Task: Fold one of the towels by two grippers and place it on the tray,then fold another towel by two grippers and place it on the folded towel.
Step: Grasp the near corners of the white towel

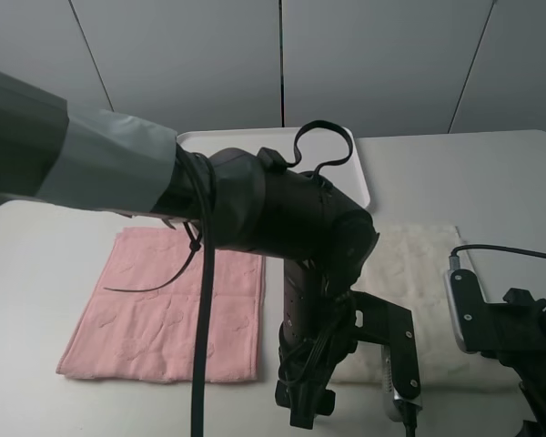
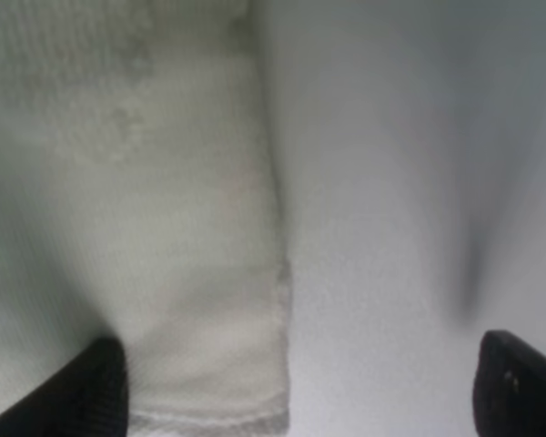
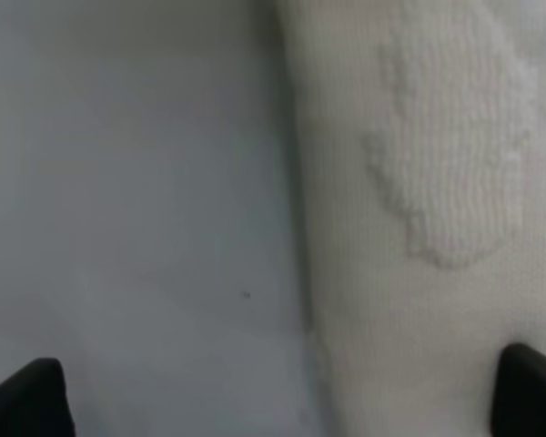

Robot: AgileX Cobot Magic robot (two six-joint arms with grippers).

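Observation:
The cream towel [image 1: 419, 264] lies flat on the table's right half, and the pink towel [image 1: 164, 309] lies flat on the left. Behind them the white tray [image 1: 359, 173] is largely hidden by my left arm. My left gripper [image 2: 300, 378] is open low over the cream towel's [image 2: 191, 273] near-left corner, one finger [image 2: 91, 387] over cloth and the other over bare table. In the exterior view the left gripper [image 1: 306, 408] hangs at that corner. My right gripper [image 3: 282, 391] is open astride the cream towel's [image 3: 437, 182] edge, holding nothing.
The white table [image 1: 36, 273] runs under both towels, with bare strips around them. My left arm [image 1: 255, 209] crosses the middle of the exterior view and covers part of both towels. The right arm [image 1: 519, 337] sits at the near right corner.

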